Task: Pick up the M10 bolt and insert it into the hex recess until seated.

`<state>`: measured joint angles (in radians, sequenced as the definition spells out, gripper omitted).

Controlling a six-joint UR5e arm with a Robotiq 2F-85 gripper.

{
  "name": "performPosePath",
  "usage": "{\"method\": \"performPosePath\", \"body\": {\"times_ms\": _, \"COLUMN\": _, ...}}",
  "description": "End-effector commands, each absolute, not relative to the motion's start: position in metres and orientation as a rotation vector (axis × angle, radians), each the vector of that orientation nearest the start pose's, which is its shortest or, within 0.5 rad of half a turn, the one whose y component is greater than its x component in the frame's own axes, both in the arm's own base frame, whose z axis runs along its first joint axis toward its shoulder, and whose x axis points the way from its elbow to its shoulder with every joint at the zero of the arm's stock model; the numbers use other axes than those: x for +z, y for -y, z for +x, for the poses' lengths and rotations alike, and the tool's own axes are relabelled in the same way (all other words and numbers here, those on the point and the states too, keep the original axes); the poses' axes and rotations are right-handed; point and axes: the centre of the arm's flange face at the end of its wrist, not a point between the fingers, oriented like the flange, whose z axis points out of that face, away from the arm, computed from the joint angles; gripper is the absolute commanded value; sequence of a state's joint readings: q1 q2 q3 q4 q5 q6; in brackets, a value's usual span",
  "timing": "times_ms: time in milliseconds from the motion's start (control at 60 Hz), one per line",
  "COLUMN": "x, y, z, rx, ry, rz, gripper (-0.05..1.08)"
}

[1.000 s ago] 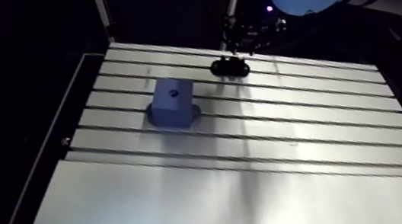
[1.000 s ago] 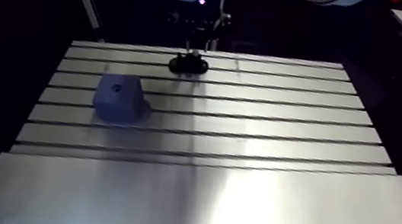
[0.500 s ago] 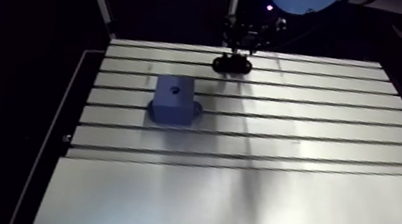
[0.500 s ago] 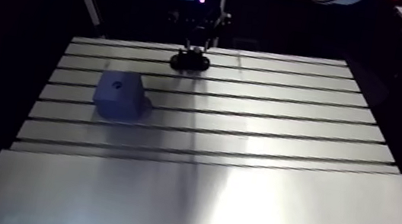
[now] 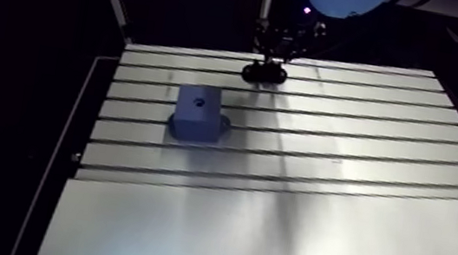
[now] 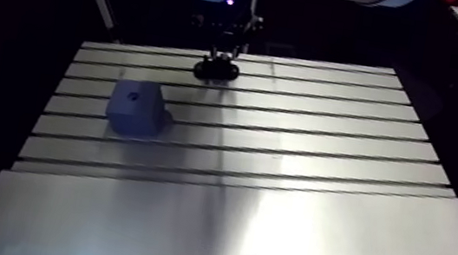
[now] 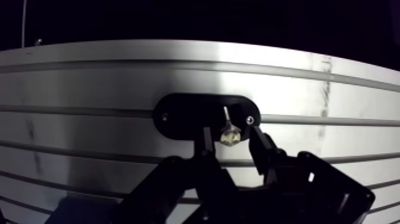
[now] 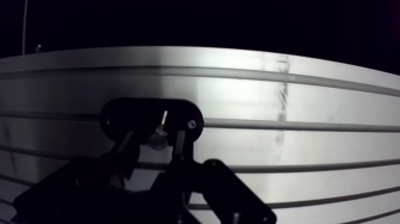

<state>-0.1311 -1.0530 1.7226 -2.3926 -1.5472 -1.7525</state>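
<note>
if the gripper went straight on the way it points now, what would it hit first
The gripper's open jaws straddle the bolt, so the tips would likely meet the black holder first, though depth is unclear.

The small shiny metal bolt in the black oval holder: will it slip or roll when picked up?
The small shiny metal bolt looks solid, so probably rigid. Its glossy head could slip in the gripper, open around it. Out of the black oval holder, its round shank would likely roll.
</note>
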Motion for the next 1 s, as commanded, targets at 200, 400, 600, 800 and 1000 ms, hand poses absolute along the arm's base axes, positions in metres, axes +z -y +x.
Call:
{"method": "performPosePath", "body": {"times_ms": 200, "x": 0.1969, "y": 0.0500, "z": -0.6457, "rx": 0.000, "ry": -3.283, "rz": -0.082, "gripper": 0.57}}
{"method": "performPosePath", "body": {"times_ms": 400, "x": 0.1973, "y": 0.0510, "z": -0.6467, "rx": -0.002, "ry": -3.285, "rz": -0.085, "gripper": 0.59}}
{"method": "performPosePath", "body": {"times_ms": 600, "x": 0.2000, "y": 0.0527, "z": -0.6480, "rx": -0.001, "ry": -3.290, "rz": -0.092, "gripper": 0.60}}
{"method": "performPosePath", "body": {"times_ms": 800, "x": 0.2001, "y": 0.0528, "z": -0.6480, "rx": -0.001, "ry": -3.290, "rz": -0.092, "gripper": 0.60}}
{"method": "performPosePath", "body": {"times_ms": 1000, "x": 0.2001, "y": 0.0525, "z": -0.6480, "rx": 0.004, "ry": -3.290, "rz": -0.092, "gripper": 0.61}}
